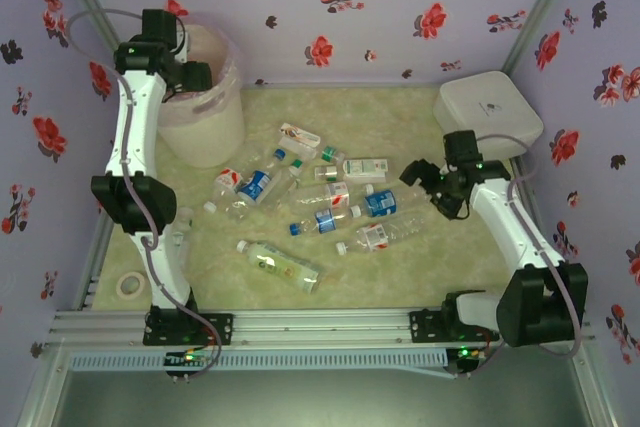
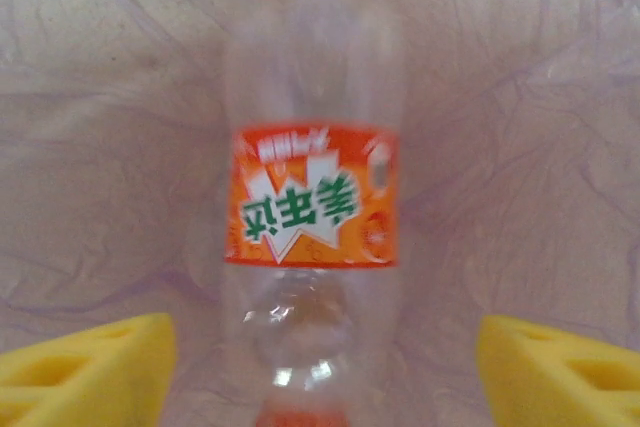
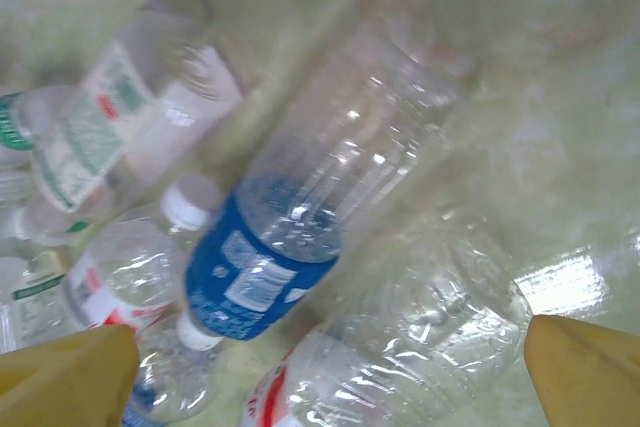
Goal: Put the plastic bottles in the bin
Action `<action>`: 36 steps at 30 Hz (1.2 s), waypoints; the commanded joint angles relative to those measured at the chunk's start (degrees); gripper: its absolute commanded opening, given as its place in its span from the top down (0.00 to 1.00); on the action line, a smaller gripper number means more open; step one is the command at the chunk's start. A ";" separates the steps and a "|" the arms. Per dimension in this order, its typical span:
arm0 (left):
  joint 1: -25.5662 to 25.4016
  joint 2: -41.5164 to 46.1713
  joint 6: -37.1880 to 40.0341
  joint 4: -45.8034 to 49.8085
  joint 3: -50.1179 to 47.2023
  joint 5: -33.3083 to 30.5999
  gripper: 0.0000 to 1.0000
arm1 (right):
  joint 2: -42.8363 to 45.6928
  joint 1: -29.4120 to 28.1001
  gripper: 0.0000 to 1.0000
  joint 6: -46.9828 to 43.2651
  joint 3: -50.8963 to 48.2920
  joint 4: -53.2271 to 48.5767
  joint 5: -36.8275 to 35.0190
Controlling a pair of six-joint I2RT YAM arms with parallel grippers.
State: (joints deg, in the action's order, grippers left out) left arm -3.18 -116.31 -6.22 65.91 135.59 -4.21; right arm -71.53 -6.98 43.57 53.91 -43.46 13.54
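My left gripper [image 1: 195, 77] hangs over the bin [image 1: 205, 132], a white bucket lined with a pinkish bag [image 2: 530, 127]. In the left wrist view the left gripper [image 2: 325, 372] is open. A clear bottle with an orange label [image 2: 312, 197] stands between its yellow fingers [image 2: 90, 367], with a gap on each side. Several plastic bottles [image 1: 320, 197] lie scattered mid-table. My right gripper [image 1: 425, 187] hovers open over their right end. Below the right gripper [image 3: 330, 372] lie a blue-labelled bottle [image 3: 265, 267] and a red-labelled one [image 3: 410, 347].
A flat white lidded box [image 1: 488, 112] sits at the back right, just behind the right arm. A roll of tape [image 1: 130, 285] lies at the near left. One longer bottle [image 1: 280, 264] lies apart near the front. Flowered cloth walls close in three sides.
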 commanded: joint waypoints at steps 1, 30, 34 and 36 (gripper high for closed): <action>0.02 2.43 1.51 0.54 -0.33 -0.65 0.11 | 1.98 -1.44 0.01 8.65 -3.55 6.22 -0.82; -22.05 19.74 1.25 -9.62 -23.63 11.77 0.00 | 5.54 -9.33 0.13 27.37 -23.52 19.35 -2.55; -25.71 21.50 -1.83 -15.12 -31.26 14.25 0.01 | 2.95 -11.19 0.22 24.65 -20.31 16.80 -3.47; -27.12 22.23 -2.76 -15.98 -33.25 14.45 0.00 | 3.31 -12.50 0.29 21.67 -16.52 11.36 -5.42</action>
State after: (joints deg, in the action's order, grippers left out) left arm -28.67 -97.47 -6.44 54.57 104.14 7.68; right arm -68.45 -18.00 68.36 32.75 -27.14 11.11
